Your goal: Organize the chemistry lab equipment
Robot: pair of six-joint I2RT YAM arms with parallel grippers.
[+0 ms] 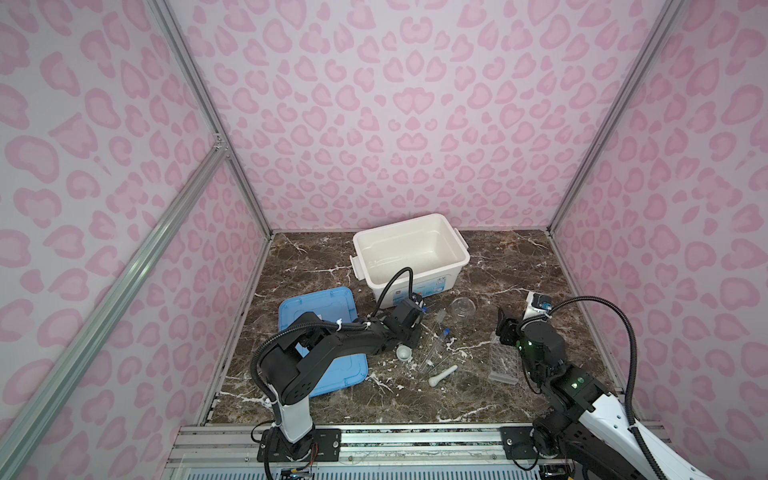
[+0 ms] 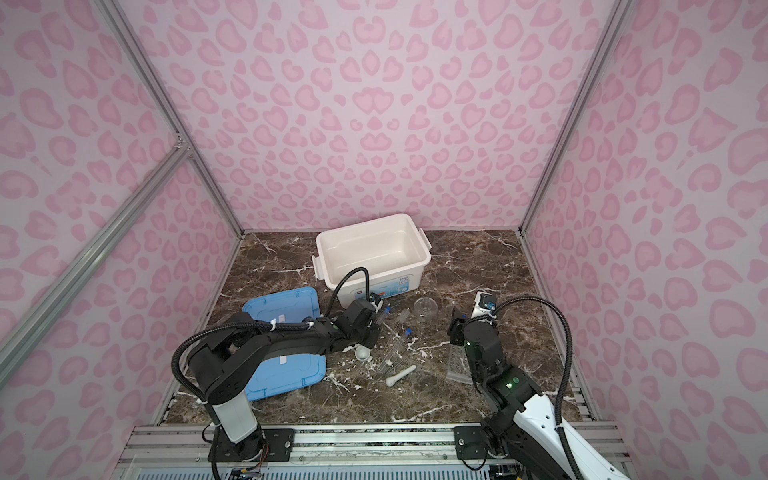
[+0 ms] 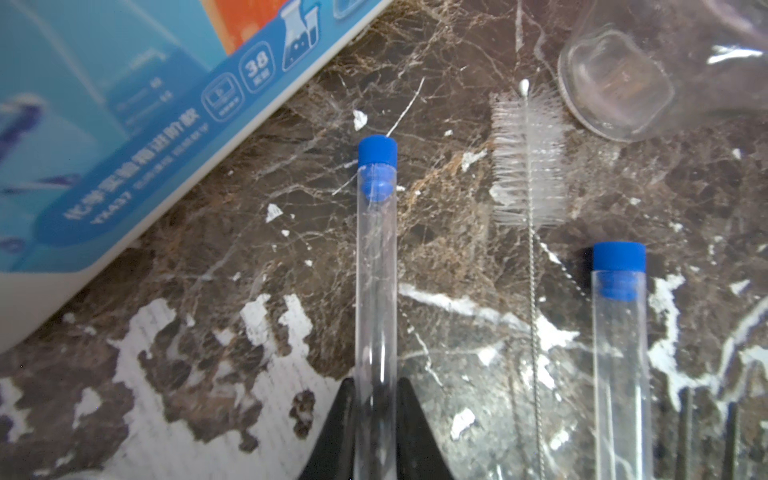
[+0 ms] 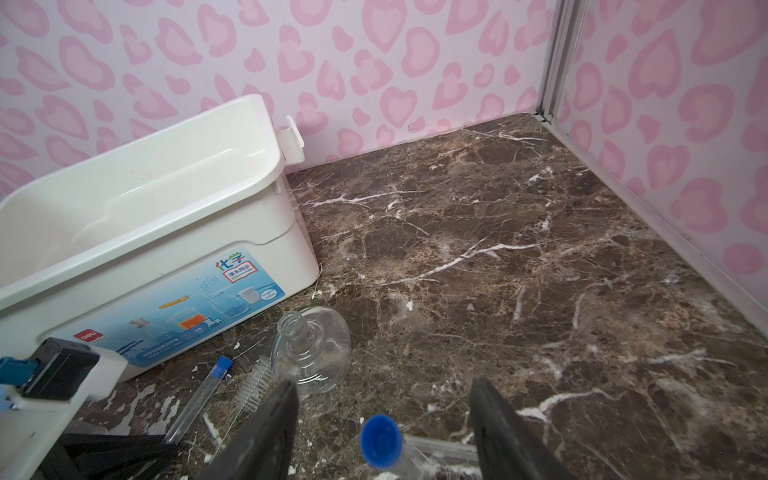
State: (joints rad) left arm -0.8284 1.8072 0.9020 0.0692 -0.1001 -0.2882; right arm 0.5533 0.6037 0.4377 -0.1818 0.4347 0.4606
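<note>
My left claw (image 3: 376, 384) was nearly closed, its two fingers pressed against the sides of a blue-capped test tube (image 3: 376, 270) lying on the worktop near its middle, just in front of the white bin (image 4: 166, 266). A bottle brush (image 3: 530, 158) and a second tube (image 3: 619, 340) lay beside it. My right claw (image 4: 384, 384) hung wide open and empty near the worktop's right edge, by the clear rack (image 1: 505, 359)

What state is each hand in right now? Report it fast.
Left hand: closed on a blue-capped test tube.
Right hand: open, holding nothing.
</note>
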